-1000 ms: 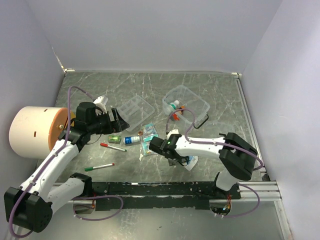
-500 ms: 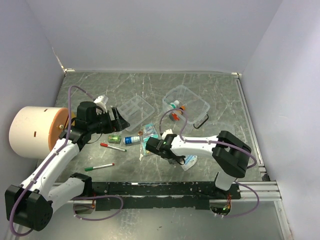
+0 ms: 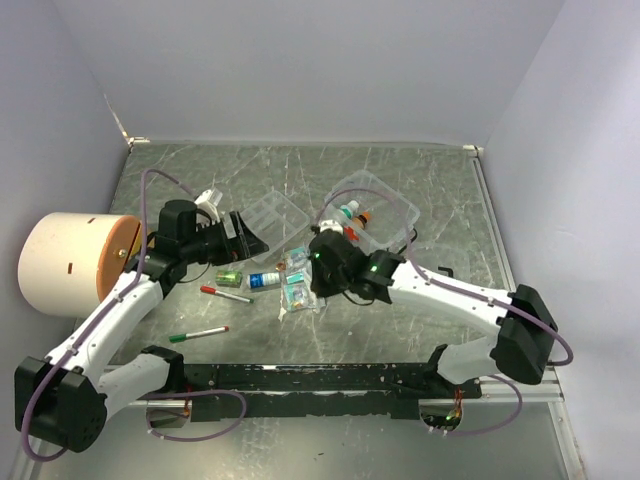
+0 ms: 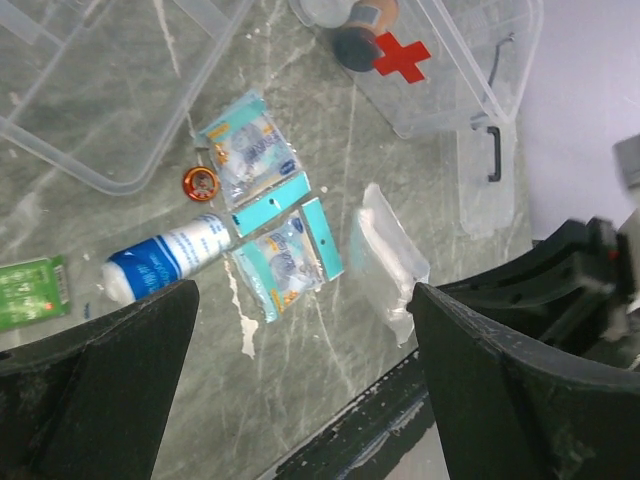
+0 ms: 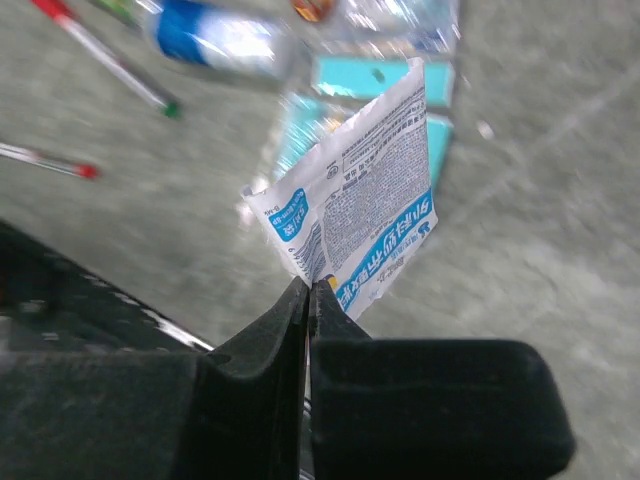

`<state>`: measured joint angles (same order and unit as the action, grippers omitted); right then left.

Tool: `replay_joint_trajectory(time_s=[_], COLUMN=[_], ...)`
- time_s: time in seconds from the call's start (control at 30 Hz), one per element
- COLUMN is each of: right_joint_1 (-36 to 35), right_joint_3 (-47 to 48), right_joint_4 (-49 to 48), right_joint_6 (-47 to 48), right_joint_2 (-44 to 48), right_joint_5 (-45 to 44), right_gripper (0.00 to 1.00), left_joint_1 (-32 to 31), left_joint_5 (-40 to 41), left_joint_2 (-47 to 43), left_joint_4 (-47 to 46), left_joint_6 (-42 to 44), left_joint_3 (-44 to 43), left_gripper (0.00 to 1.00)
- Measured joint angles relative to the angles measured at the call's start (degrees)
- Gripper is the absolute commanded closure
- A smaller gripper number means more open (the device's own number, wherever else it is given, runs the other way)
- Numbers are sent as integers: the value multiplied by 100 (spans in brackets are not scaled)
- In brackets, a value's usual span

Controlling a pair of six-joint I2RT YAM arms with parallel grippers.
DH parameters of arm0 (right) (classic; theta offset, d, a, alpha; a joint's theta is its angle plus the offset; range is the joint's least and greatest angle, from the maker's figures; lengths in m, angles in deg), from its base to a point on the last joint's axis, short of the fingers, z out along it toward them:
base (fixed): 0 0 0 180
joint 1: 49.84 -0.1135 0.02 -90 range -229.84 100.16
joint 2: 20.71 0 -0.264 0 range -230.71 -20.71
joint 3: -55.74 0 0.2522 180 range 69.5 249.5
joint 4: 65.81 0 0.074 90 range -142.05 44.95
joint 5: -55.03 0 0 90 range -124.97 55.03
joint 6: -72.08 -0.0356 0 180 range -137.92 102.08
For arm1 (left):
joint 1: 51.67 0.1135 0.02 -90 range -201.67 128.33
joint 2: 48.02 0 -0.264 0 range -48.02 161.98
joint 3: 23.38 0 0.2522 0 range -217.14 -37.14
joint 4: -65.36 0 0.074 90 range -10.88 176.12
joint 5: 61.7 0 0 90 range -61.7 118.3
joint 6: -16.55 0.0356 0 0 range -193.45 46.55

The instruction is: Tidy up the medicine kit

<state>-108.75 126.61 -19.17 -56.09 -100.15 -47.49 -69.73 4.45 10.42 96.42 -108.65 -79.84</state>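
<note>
The medicine kit box point(image 3: 385, 203) is clear, stands open at the back right and holds small bottles; its red cross point(image 4: 400, 57) shows in the left wrist view. Its clear divided tray point(image 3: 270, 214) lies to the left. In front of them lie teal packets point(image 3: 297, 280), a blue-white bottle point(image 3: 263, 280) and a green packet point(image 3: 228, 277). My right gripper point(image 5: 310, 285) is shut on the corner of a white-and-blue packet point(image 5: 370, 200), held above the teal packets. My left gripper point(image 3: 243, 236) hovers open beside the tray, holding nothing.
A big white cylinder point(image 3: 70, 262) with an orange face stands at the left. A red pen point(image 3: 225, 294) and a green pen point(image 3: 198, 334) lie near the front. A black rail runs along the front. Walls close in three sides.
My right gripper shut on the white-and-blue packet near the front rail, lifted it and carried it back and to the left. The left gripper opened a little wider and hardly moved.
</note>
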Motion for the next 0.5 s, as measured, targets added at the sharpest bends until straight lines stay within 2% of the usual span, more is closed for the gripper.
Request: replay_joint_trajectory(time_s=[0.27, 0.5], right_joint_1=[1191, 2146], right_joint_3=[-236, -378], right_joint_4=[-2100, -3143], right_joint_6=[-81, -776], right_joint_2=[424, 474], right_joint_5=[2247, 3423], right_gripper=[100, 100], left_joint_1=[-37, -70], left_joint_5=[-586, -896], left_joint_2=[-162, -302], left_joint_4=[-695, -1429], left_joint_6=[-621, -1213], left_joint_3=[85, 201], left_gripper=[1, 1])
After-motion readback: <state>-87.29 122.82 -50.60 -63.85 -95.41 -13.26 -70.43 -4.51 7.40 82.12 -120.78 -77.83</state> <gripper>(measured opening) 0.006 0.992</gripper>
